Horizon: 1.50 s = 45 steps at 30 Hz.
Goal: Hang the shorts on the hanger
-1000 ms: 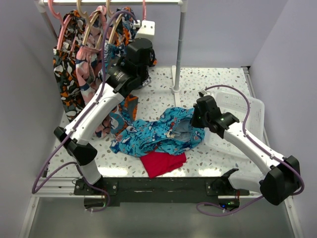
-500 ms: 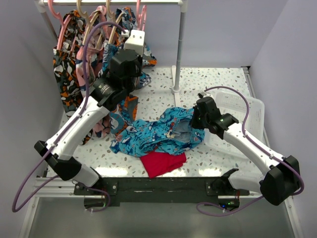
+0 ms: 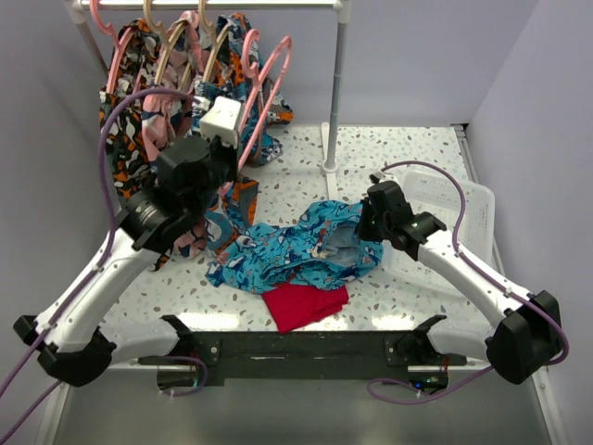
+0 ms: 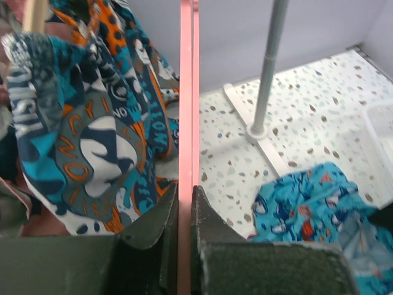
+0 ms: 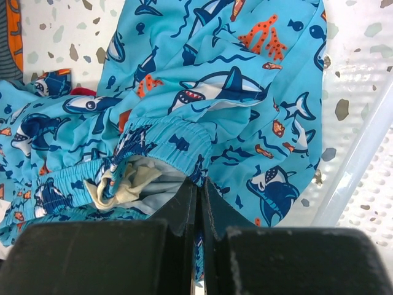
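Observation:
The turquoise shorts (image 3: 296,248) lie crumpled on the speckled table in the top view, cream drawstring (image 5: 126,184) showing at the waistband. My right gripper (image 3: 366,222) is shut on the waistband's elastic edge (image 5: 199,178) at the shorts' right end. My left gripper (image 3: 227,125) is shut on the thin pink hanger (image 3: 264,88) and holds it in the air below the rail, off to the upper left of the shorts. In the left wrist view the hanger's pink bar (image 4: 187,92) runs straight up from between the fingers, with the shorts (image 4: 313,212) at lower right.
A rail (image 3: 213,5) on a white post (image 3: 335,93) carries several patterned shorts (image 3: 139,120) on pink and wooden hangers at the back left. A plain red cloth (image 3: 304,304) lies at the table's front. A clear plastic bin (image 3: 449,218) stands at right.
My left arm has drawn back from the rail toward the near left, and the pink hanger has come off the rail with it. The right arm and the shorts have not moved.

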{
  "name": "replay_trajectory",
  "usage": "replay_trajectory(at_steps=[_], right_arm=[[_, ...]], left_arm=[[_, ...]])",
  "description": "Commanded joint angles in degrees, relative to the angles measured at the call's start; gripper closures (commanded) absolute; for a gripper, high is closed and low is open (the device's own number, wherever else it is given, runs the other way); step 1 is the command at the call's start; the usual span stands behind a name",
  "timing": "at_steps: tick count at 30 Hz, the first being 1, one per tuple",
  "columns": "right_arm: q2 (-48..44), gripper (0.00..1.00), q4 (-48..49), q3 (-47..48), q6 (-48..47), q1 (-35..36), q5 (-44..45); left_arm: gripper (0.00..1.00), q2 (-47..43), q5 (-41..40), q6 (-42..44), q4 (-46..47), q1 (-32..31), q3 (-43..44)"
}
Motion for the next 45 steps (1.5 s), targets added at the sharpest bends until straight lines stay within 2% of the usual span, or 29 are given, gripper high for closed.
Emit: replay_trajectory(at_steps=[1, 9, 17, 24, 39, 45], right_arm=[[-2.3, 1.00, 0.2, 0.4, -2.0, 0.0, 2.1], [-3.1, 1.00, -2.4, 3.6, -4.1, 0.0, 5.8], [0.5, 1.00, -3.0, 6.3, -5.0, 0.0, 8.1], [2.9, 1.00, -3.6, 8.2, -5.0, 0.0, 8.9], [4.2, 1.00, -5.3, 12.3, -5.6, 0.0, 9.0], [3.9, 1.00, -6.2, 14.0, -5.9, 0.2, 9.3]], left_arm=[[1.00, -9.8, 12.0, -1.5, -3.9, 0.0, -9.1], [1.00, -26.2, 28.9, -4.9, -13.0, 0.0, -24.3], [1.00, -33.2, 35.2, -5.5, -19.7, -0.1, -27.9], [1.00, -35.1, 41.1, -5.2, -20.0, 0.0, -28.9], [1.00, -34.6, 38.3, -5.1, -20.2, -2.8, -29.4], [1.00, -32.1, 40.2, -4.9, -19.5, -3.1, -29.4]])
